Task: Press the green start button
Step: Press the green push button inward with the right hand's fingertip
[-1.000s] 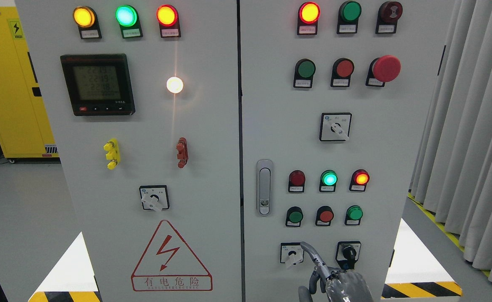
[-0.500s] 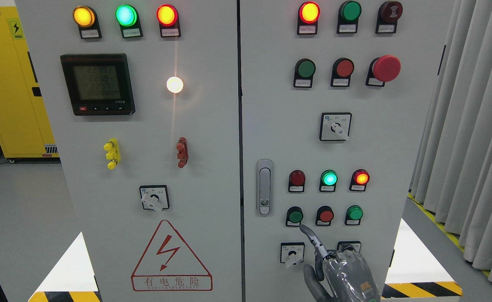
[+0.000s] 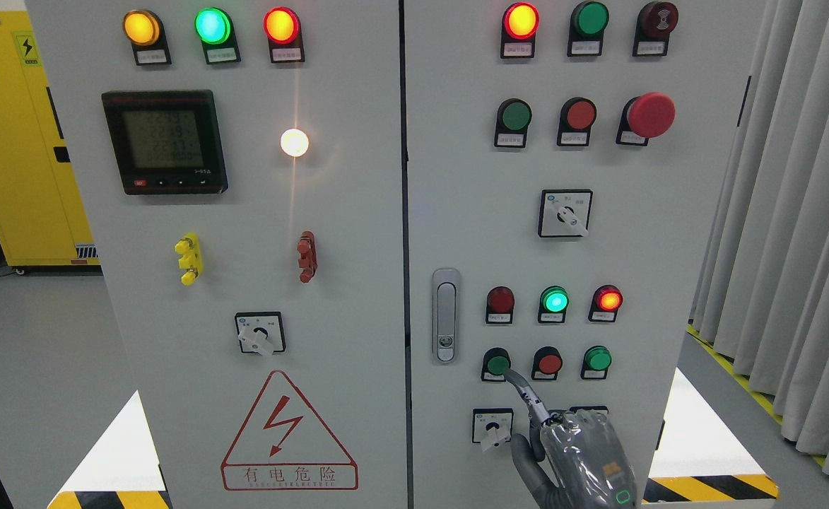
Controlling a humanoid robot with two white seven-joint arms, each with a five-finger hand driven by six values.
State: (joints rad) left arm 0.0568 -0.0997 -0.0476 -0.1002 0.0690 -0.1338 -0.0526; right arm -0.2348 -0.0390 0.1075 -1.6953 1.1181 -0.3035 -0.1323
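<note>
The green start button (image 3: 497, 365) sits low on the right-hand cabinet door (image 3: 640, 254), leftmost in a row of three push-buttons, with a red push-button (image 3: 548, 364) just beside it and a second green push-button (image 3: 598, 359) at the far end. It looks like a rigid plastic cap in a dark collar, standing slightly proud of the sheet-metal door. My judgement is that it handles stiffly: a spring-return plunger with short travel, nothing to grasp, only a face to push. The place to load it is the middle of the green cap, straight into the door; a push at the rim would likely skid off the smooth dome toward the red neighbour.

The right hand (image 3: 578, 452) comes up from the lower edge with its index finger (image 3: 524, 391) extended up and to the left, the tip at the lower right rim of the green cap, touching or very nearly so; the view does not settle which. The other fingers are curled back and hold nothing. The left hand is out of sight.

Above the row stand three indicator lamps: a dark red lamp (image 3: 500, 300), a lit green lamp (image 3: 555, 300) and a lit red lamp (image 3: 608, 300). Below, a rotary selector switch (image 3: 492, 426) sits just left of the hand, and the door latch (image 3: 446, 315) lies left of the buttons.
</note>
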